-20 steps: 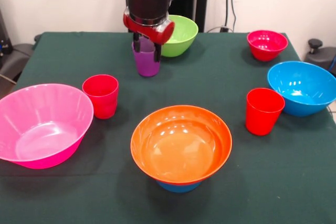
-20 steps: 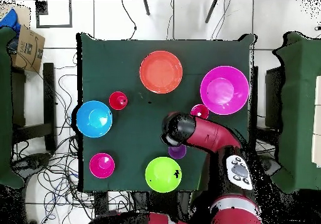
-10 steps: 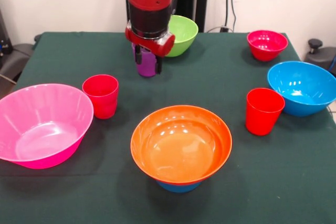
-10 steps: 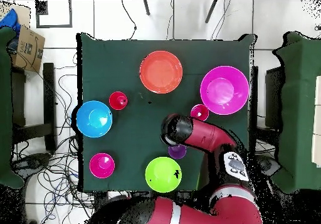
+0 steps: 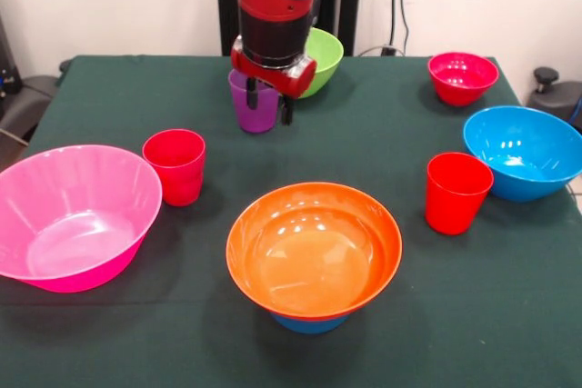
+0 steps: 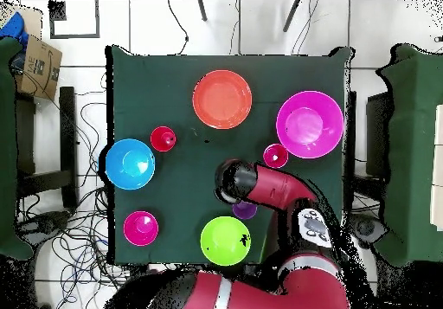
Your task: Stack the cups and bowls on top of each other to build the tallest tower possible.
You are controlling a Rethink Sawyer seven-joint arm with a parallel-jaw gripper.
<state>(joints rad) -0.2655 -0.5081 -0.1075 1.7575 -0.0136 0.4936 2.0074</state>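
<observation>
The translucent purple cup [image 5: 249, 104] stands upright on the green cloth in front of the lime green bowl [image 5: 320, 59]. My gripper [image 5: 272, 106] hangs over the cup's side at the front picture's right with its fingers apart, the finger [image 5: 285, 114] on that side outside the cup wall. The cup rests on the table. In the overhead view the arm's wrist [image 6: 232, 182] covers the gripper and the cup [image 6: 245, 209] peeks out beside it. The tower is the orange bowl [image 5: 314, 247] on a small blue bowl [image 5: 307, 323] at the front middle.
One red cup [image 5: 175, 165] stands by the large pink bowl [image 5: 73, 215]. The other red cup [image 5: 457, 193] is beside the large blue bowl [image 5: 526, 152]. A small red-magenta bowl [image 5: 463, 77] sits at the far right.
The gripper has come down and shifted slightly to the picture's right over the purple cup in the front view. The cup stays in the same spot on the table.
</observation>
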